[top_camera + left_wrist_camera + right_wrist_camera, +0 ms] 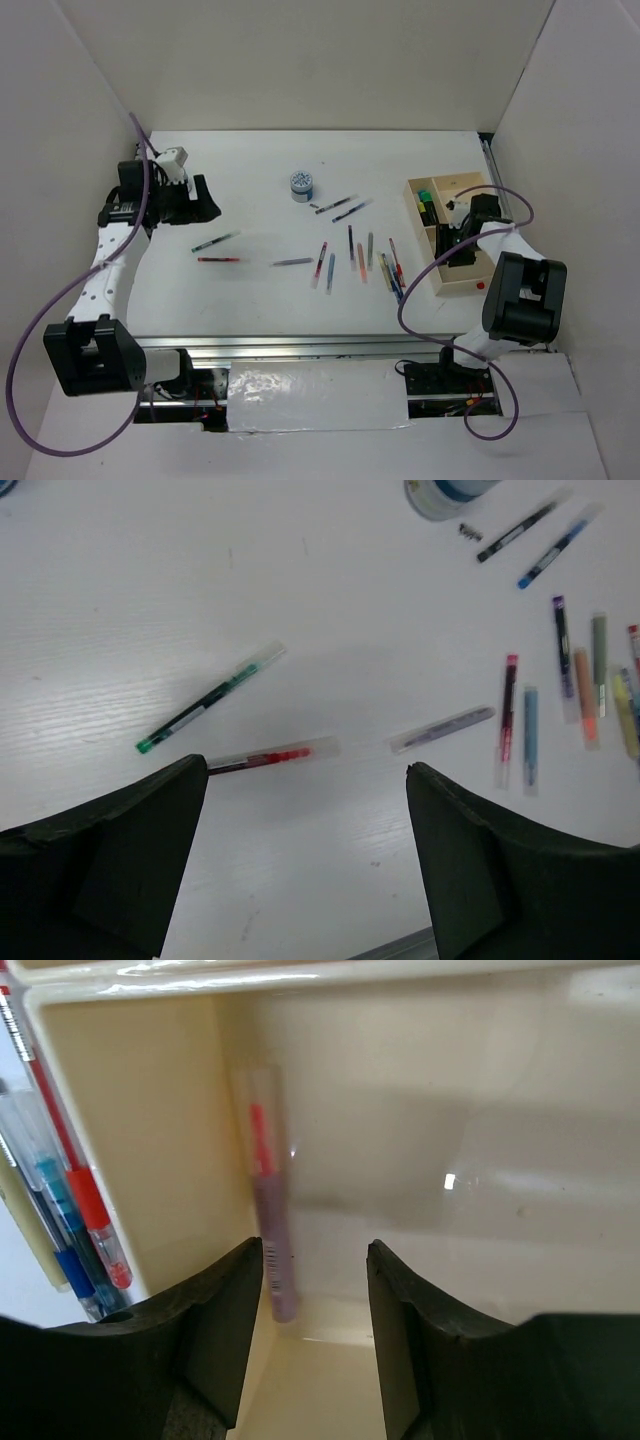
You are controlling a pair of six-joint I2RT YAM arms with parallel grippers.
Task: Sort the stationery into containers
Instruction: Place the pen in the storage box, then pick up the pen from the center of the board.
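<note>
White walls close in a white counter [260, 300] on three sides.

Overhead view: we note the left arm [110, 270] rising from its base at the near left edge and bending inward, with the left gripper [205, 200] held over the far left of the counter, apart from every item. The right arm [520, 295] folds at its elbow on the right and reaches down into the tray [462, 288], where the right gripper [458, 246] sits over a near compartment. Highlighters [425, 205] lie in the tray's far compartment. One pot [301, 186] stands on the counter towards the far side. A green pen [215, 242], a red pen [218, 260] and a grey pen [293, 262] lie loose left of centre. A cluster of pens [360, 262] lies just left of the tray.

Left wrist view: we find the left gripper [305, 860] released, its fingers spread wide with nothing between them. It is tilted over the red pen [270, 757], with the green pen [210, 698] beyond and the grey pen [442, 728] to the right.

Right wrist view: the right gripper [312, 1260] points into the compartment, its jaws parted and clamping nothing. A pink pen [270, 1210] lies along the compartment's left wall, its near end beside the left finger; we cannot tell whether they touch. Red and blue pens [70, 1220] lie outside that wall.
</note>
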